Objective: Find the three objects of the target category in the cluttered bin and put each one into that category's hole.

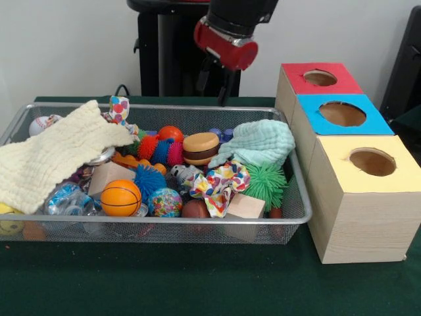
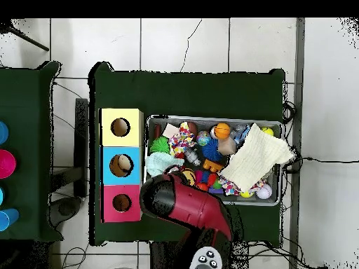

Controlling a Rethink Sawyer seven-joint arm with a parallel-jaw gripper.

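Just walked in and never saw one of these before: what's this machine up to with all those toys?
A red and black robot arm hangs above the far side of a wire bin crammed with balls, cloths and blocks. Its gripper holds nothing that I can see. Beside the bin stand three boxes, red, blue and yellow, each with a round hole on top. In the overhead view something already lies in the blue box's hole.

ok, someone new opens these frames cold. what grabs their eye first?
Probably the wire mesh bin, crammed with bright toys, a pale yellow cloth draped over its left end in the front view and an orange mini basketball near the front wall. Next, the three wooden boxes beside it, each with a round hole: red top, blue top, yellow top. The red and black arm hangs above the bin's far side.
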